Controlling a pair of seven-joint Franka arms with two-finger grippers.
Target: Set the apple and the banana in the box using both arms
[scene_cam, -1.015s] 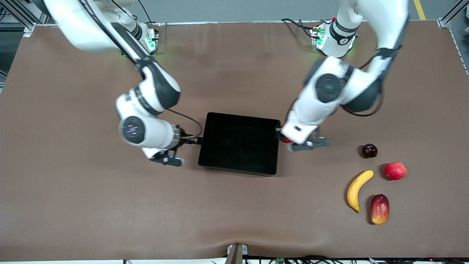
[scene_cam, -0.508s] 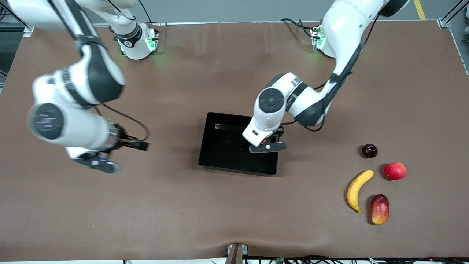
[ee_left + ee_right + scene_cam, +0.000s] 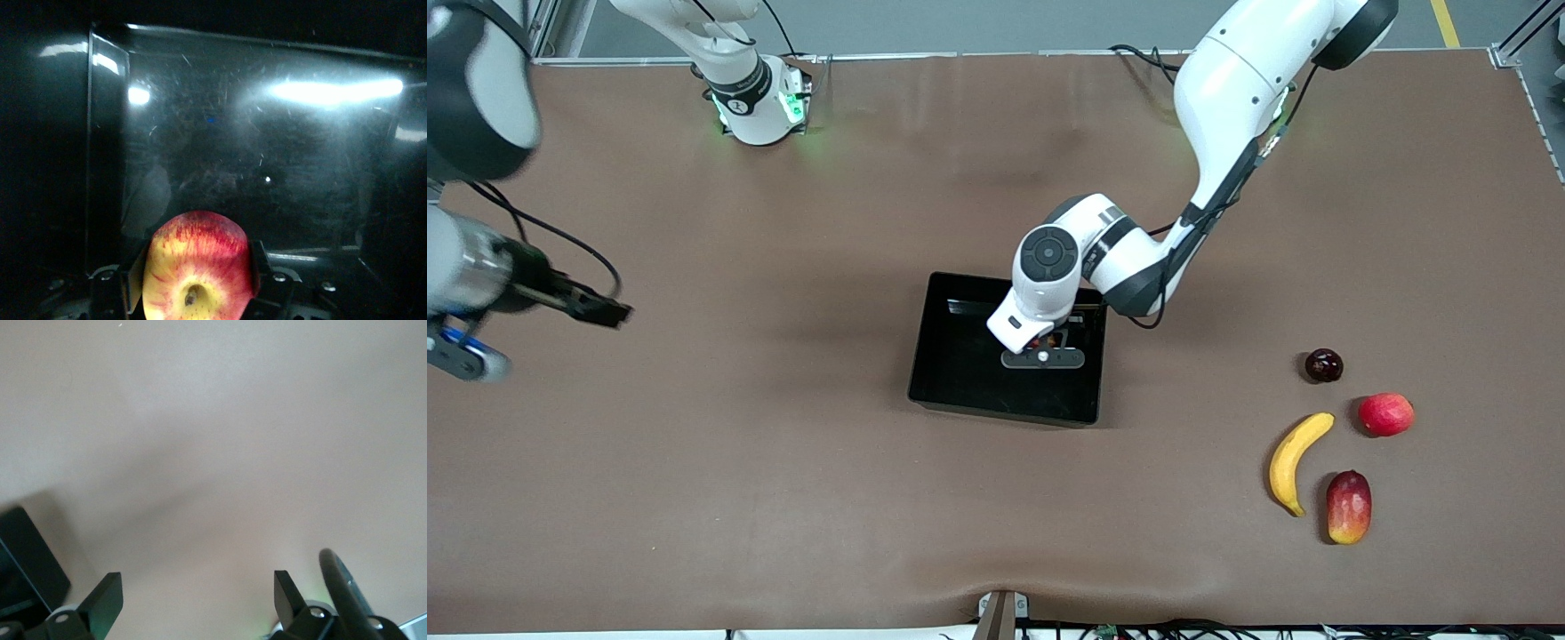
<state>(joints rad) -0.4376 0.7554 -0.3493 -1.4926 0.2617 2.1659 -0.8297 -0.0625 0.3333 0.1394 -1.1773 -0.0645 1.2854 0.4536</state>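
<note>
My left gripper [image 3: 193,283] clasps the small round red-and-yellow apple [image 3: 195,265] over the glossy black rectangular plastic box [image 3: 960,382]. My right gripper [image 3: 193,597] hangs spread and empty over bare brown table [image 3: 783,498]. The curved yellow banana [image 3: 1294,460] lies at the box's four o'clock.

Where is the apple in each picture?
Front view: the apple is mostly hidden under the left gripper, over the box; only a red bit peeks out.
Left wrist view: the apple is big and close, held between the fingers, above the box floor.
Right wrist view: no apple; just table and the open right gripper.
Shared landmark: the black box, also seen in the left wrist view.
</note>
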